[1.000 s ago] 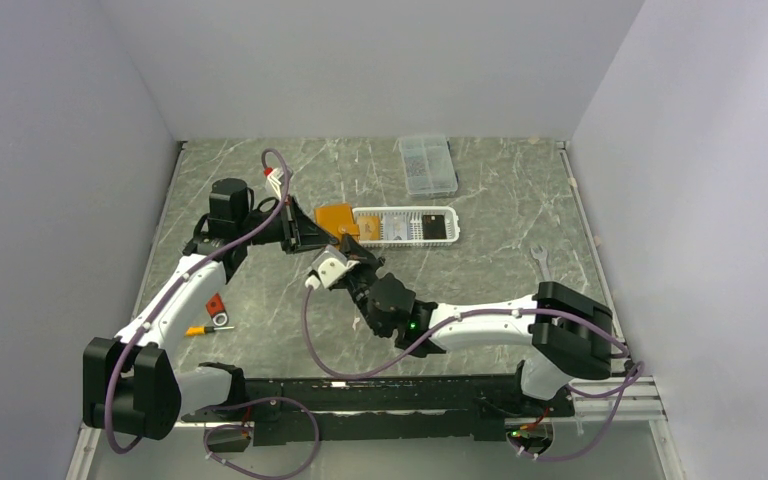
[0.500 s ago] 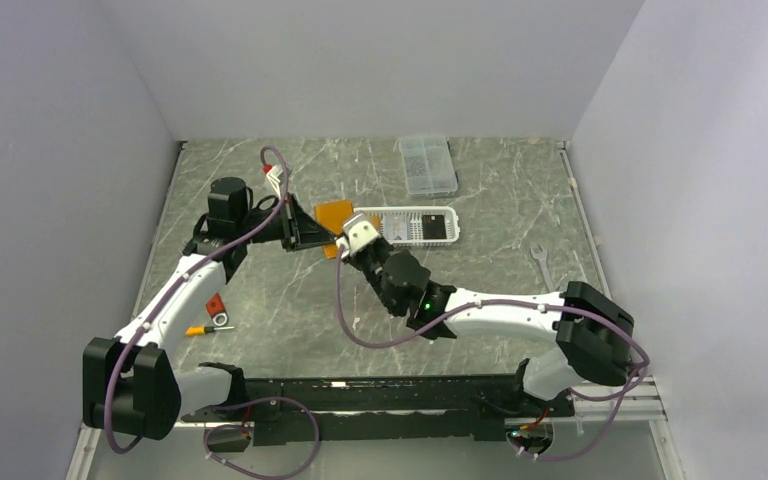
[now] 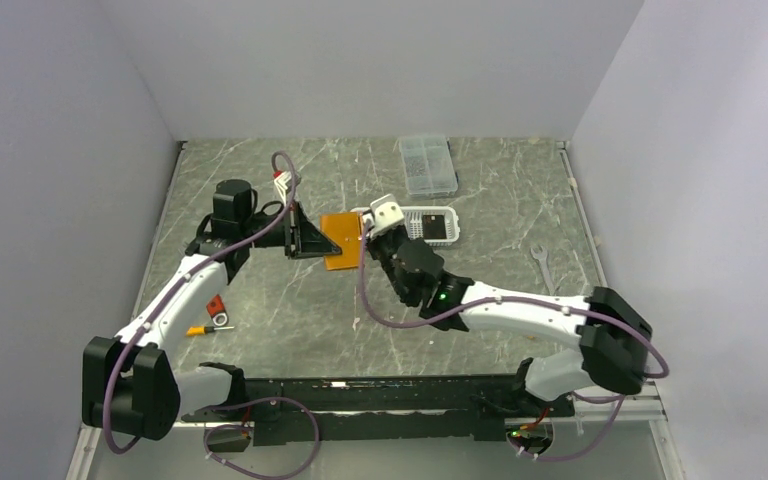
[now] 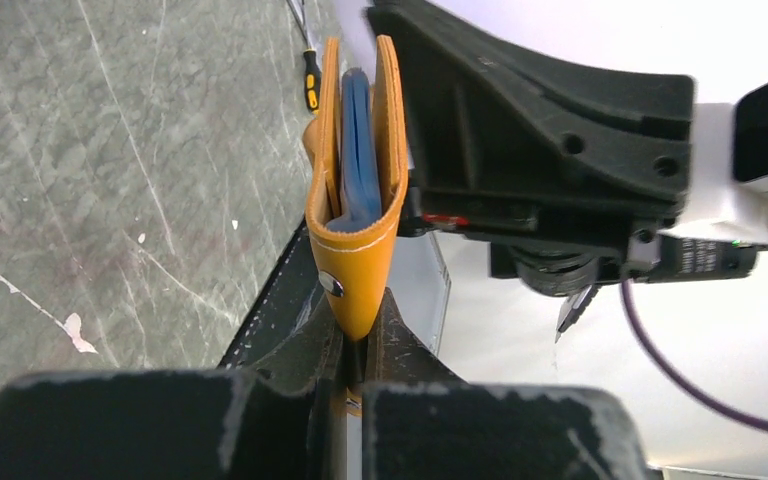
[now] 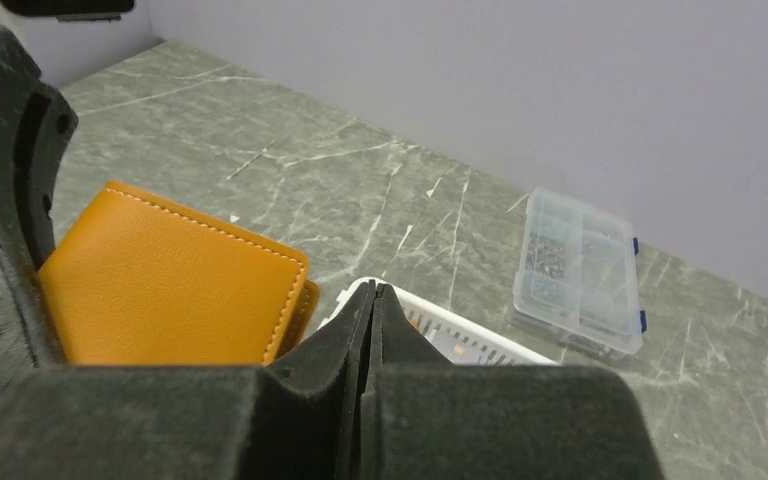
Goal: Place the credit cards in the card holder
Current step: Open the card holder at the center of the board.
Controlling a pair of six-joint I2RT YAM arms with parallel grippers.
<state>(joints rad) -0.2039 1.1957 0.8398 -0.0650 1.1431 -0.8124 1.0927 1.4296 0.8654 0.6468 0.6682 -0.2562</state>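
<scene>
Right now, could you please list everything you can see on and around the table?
card holder: one, orange, blue inside, held left of the basket.
basket: one, white, slotted, mid-table.
dark flat piece: one, black, inside the basket; possibly a card.
compartment box: one, clear, far edge.
wrench: one, silver, right side.
screwdrivers: two, yellow and black, one near left side, one near right side.
red item: one, beside the left screwdriver; type unclear.
table: one, grey-green marble.
left gripper: shut on the card holder's tab.
right gripper: shut, empty, over the basket's left end.
</scene>
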